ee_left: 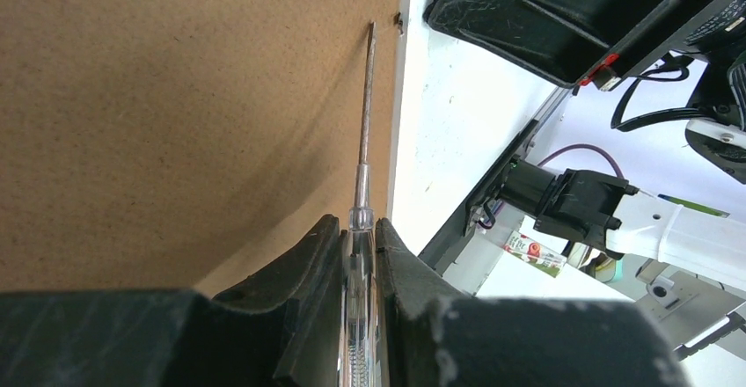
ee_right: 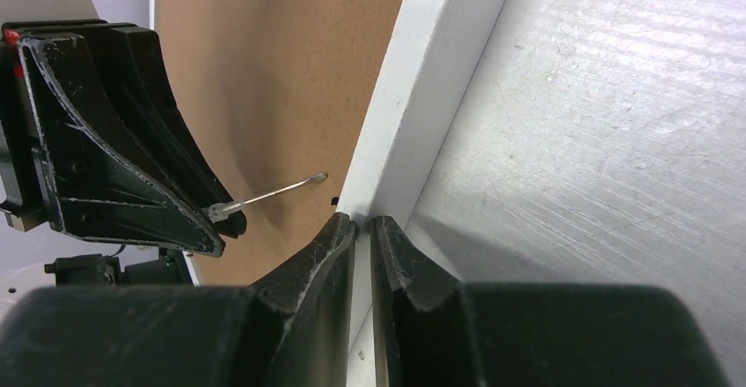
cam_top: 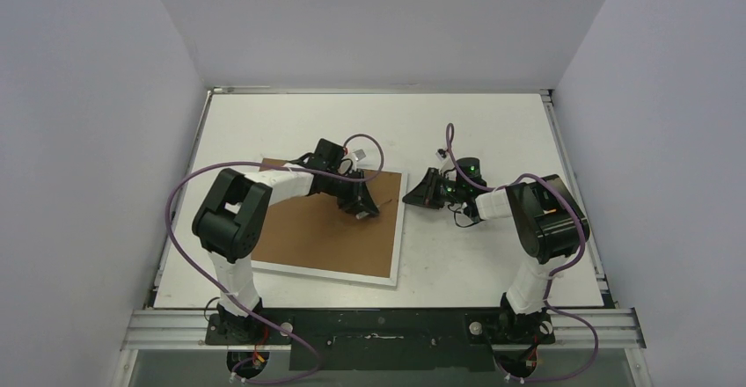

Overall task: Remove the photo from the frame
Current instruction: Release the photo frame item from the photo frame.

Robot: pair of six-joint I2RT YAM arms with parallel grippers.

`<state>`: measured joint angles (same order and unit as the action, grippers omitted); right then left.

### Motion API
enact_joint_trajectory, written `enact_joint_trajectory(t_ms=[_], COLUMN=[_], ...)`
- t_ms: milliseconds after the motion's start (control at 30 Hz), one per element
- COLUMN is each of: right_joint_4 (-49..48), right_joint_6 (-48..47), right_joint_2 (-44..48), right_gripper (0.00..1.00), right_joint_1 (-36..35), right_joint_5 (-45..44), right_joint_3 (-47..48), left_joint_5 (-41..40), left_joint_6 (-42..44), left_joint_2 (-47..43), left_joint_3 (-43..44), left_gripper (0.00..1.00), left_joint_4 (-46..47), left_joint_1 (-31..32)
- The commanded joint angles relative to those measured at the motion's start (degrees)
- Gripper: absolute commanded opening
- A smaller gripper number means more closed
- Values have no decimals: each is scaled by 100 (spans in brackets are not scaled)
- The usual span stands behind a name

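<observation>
Left tool (ee_left: 356, 225) clamps screwdriver (ee_left: 365, 114), tip beside frame (ee_left: 176, 97) edge; right tool (ee_right: 362, 221) pinches that edge.

Robotics lab cell: bare white walls (cam_top: 88, 97) box in a white table (cam_top: 475, 123)

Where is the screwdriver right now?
In the left wrist view, the screwdriver is clamped in the left hand, its tip at the brown back of the frame, just inside the white border nearest the right arm.
</observation>
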<state>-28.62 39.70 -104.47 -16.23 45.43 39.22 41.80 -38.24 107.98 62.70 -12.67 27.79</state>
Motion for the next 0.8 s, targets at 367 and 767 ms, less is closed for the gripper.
enact_joint_trajectory(t_ms=[367, 767], right_joint_4=[95, 163], right_joint_6=[-217, -235], right_joint_2=[92, 85], right_gripper=[12, 12], right_joint_1=[-183, -262], right_joint_5=[-148, -175], right_joint_3=[143, 212], left_joint_5=[249, 407], left_joint_6=[114, 240], left_joint_2=[351, 734], left_joint_3=[447, 1106], left_gripper=[0, 0], left_joint_4=[-4, -236], left_joint_1=[398, 721])
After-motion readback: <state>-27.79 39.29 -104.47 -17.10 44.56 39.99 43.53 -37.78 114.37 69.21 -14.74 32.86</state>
